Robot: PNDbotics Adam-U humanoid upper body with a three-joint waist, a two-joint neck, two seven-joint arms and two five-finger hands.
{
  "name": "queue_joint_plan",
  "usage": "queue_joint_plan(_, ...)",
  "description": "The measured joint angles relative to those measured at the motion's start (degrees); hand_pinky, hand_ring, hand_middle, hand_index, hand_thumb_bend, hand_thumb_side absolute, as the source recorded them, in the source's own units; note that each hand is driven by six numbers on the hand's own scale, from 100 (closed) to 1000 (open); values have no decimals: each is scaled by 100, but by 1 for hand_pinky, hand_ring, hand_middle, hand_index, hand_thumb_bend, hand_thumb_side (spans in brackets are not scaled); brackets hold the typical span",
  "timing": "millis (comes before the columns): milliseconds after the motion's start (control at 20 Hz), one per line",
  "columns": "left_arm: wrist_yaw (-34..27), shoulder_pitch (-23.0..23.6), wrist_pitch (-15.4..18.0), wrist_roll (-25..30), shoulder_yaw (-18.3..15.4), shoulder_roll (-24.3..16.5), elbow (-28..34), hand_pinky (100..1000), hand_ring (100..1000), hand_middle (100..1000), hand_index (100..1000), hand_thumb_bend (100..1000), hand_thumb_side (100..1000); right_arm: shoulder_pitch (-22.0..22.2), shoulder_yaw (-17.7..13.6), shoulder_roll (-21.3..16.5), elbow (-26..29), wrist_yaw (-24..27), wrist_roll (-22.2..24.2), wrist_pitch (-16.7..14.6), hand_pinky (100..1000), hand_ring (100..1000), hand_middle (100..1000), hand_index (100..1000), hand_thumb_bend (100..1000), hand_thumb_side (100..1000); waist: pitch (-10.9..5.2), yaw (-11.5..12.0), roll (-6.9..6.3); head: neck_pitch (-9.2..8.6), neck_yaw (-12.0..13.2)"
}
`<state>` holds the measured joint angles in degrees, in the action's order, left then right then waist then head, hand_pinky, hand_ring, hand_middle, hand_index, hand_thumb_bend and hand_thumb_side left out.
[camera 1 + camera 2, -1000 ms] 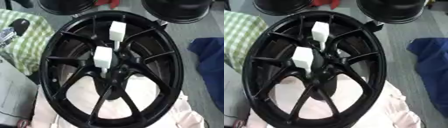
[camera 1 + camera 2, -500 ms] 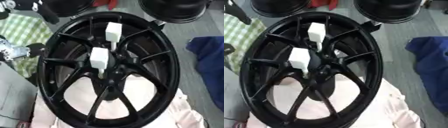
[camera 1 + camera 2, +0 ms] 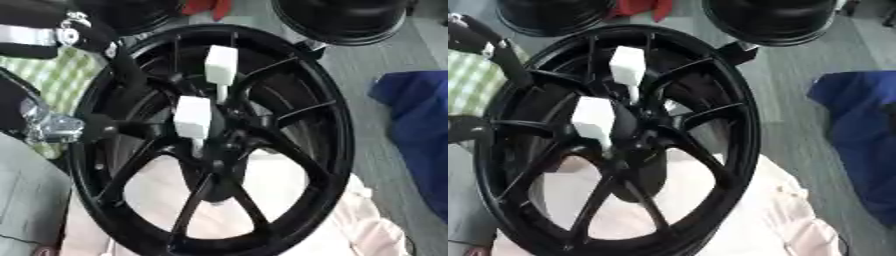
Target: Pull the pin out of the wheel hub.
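Note:
A black spoked wheel hub (image 3: 338, 125) lies flat on a pale pink cloth (image 3: 271, 185). Two white pins with block-shaped heads stand in its centre: one toward the far side (image 3: 220, 65), the other nearer me (image 3: 192, 118). My left hand (image 3: 128, 71) comes in from the upper left, black with silver joints. One straight finger lies over the hub's left rim and another part (image 3: 83, 129) reaches in lower down. It is open and touches neither pin; the nearer pin is a short way to its right. My right hand shows in no view.
Two more black wheels (image 3: 343, 20) (image 3: 551, 17) lie at the far edge, with something red (image 3: 206, 7) between them. A blue cloth (image 3: 416, 115) lies to the right and a green checked cloth (image 3: 51, 75) to the left under my arm.
My left hand has come in from the left edge and now reaches over the hub's left rim. Both pins stand as before.

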<state>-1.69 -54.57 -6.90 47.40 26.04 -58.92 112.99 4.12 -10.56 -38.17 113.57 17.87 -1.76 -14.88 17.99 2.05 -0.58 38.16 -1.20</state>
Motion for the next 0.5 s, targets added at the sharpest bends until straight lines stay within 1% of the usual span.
queue_joint_plan(200, 20, -341, -420, -30, 256, 283, -146, 898, 774, 713, 883, 342, 654, 15, 2, 0, 0, -1, 5, 5, 740, 631, 539, 736, 290, 303, -36, 2, 6, 0, -21)
queue_joint_plan(350, -19, -535, -773, -167, 416, 506, -289, 909, 786, 726, 894, 378, 625, 40, 4, 0, 0, -1, 20, 22, 739, 631, 539, 736, 290, 305, -46, 3, 15, 1, -38)
queue_joint_plan(400, -27, -580, -888, -231, 458, 565, -325, 918, 792, 729, 896, 403, 595, 43, 5, 0, 0, -1, 26, 29, 739, 631, 538, 736, 290, 305, -56, 3, 20, 1, -42)
queue_joint_plan(450, -28, -613, -1002, -301, 499, 617, -357, 921, 794, 730, 897, 413, 588, 44, 7, 0, 0, -1, 28, 33, 739, 630, 538, 736, 290, 305, -68, 3, 23, 2, -45)
queue_joint_plan(500, -28, -642, -1111, -367, 538, 662, -382, 933, 807, 736, 900, 450, 559, 44, 12, 1, 0, -1, 31, 40, 739, 630, 538, 735, 290, 304, -72, 3, 24, 3, -47)
